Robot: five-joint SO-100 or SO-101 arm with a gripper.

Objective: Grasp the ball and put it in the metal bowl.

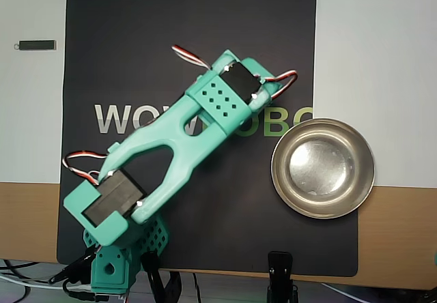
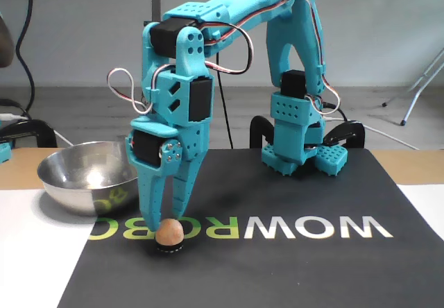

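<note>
Task barely begun: ball point(image 2: 168, 232) on mat, gripper point(image 2: 164, 222) fingers pinching its top, unlifted; metal bowl point(image 2: 69, 183) empty nearby, transfer outstanding.

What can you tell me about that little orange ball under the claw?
The ball is a small, smooth, peach-orange sphere with a matte look. In the fixed view it sits on a low dark ring on the black mat, over the printed logo letters. The teal gripper points straight down at it, fingertips at its top; whether they are squeezing it is unclear. The metal bowl stands apart to its left. The arm hides it in the overhead view.
</note>
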